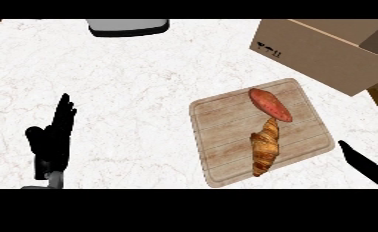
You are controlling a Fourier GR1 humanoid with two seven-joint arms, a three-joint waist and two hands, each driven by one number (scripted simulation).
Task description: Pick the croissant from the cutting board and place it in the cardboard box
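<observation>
A golden-brown croissant (265, 148) lies lengthwise on the wooden cutting board (221, 121) at the lower right of the counter. Its upper tip touches a reddish sweet potato (270, 104) on the same board. The brown cardboard box (317, 51) stands at the far right, its open top partly cut off by the edge. My left hand (53, 138) rests at the lower left, open with fingers straight up, far from the board. Of my right hand (359, 161) only a dark pointed part shows at the lower right edge, just right of the board.
A grey and black appliance (128, 26) sits at the counter's far edge, top centre. White marble counter (140, 91) spreads between my left hand and the board.
</observation>
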